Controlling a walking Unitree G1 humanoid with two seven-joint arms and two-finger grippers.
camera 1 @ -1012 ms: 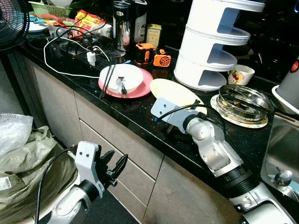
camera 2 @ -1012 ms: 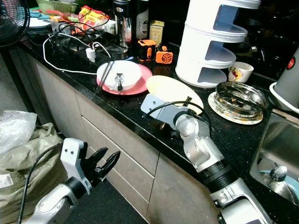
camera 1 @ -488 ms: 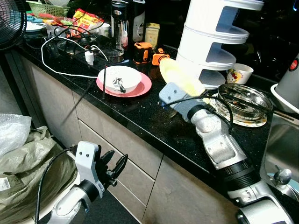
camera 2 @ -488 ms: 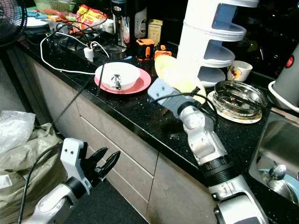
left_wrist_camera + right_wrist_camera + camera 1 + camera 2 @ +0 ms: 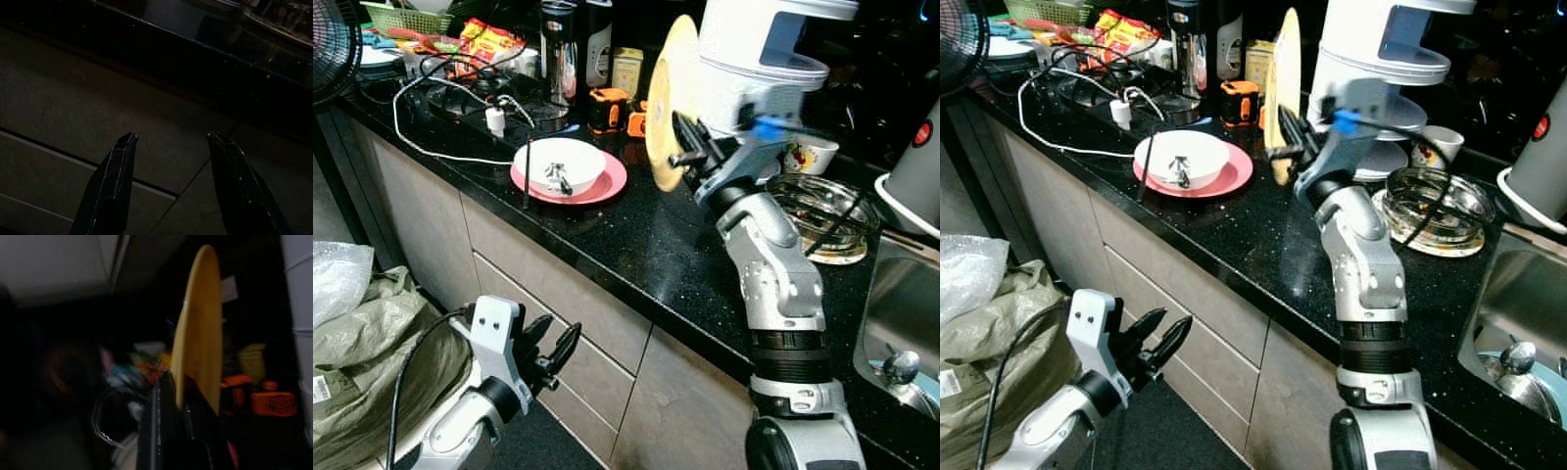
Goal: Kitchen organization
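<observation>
Now lifting yellow plate [image 5: 664, 108] off the surface [image 5: 607, 245], upright, right tool [image 5: 690, 147] clamped on its rim; stacking likely next; left tool [image 5: 171, 147] hanging spread.

A home kitchen: a black stone table [image 5: 607, 235] over grey drawers [image 5: 558, 323], a steel sink [image 5: 901, 323] at 3 o'clock, a white bowl on a pink plate [image 5: 612, 181], snack packets [image 5: 494, 39] at 11 o'clock.
</observation>
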